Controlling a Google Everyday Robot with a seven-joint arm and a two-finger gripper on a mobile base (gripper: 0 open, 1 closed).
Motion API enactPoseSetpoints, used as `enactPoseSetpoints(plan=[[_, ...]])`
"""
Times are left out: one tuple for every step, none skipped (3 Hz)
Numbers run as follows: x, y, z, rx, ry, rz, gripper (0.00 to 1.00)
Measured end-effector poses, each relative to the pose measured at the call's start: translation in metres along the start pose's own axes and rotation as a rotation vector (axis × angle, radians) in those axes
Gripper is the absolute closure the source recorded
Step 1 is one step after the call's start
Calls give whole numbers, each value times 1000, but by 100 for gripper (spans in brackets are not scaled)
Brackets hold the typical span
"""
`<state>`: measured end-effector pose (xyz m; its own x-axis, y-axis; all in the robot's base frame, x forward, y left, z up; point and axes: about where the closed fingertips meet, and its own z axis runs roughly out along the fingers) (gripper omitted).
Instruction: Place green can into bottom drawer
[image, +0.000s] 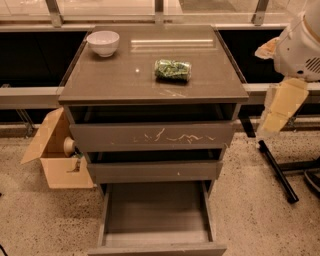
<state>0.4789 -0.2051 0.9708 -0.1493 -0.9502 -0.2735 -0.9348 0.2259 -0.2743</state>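
The green can (173, 70) lies on its side on the cabinet top (125, 80), right of centre. The bottom drawer (155, 212) is pulled far out at the foot of the cabinet, and its grey floor is bare. My gripper (281, 107) hangs from the white arm (300, 45) off the cabinet's right side. It is higher than the cabinet top and well apart from the can, holding nothing that I can see.
A white bowl (103, 42) stands at the back left of the top. The scratched top drawer (152, 136) and the middle drawer (155, 171) stand slightly out. An open cardboard box (55, 160) sits on the floor at left. A black stand leg (277, 172) lies at right.
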Motion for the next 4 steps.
enactPoseSetpoints(plan=[[-12, -26, 15, 7, -69, -22, 0], [-38, -55, 39, 16, -163, -32, 0], [-39, -57, 40, 17, -167, -32, 0], [-42, -65, 46, 21, -188, -29, 0]])
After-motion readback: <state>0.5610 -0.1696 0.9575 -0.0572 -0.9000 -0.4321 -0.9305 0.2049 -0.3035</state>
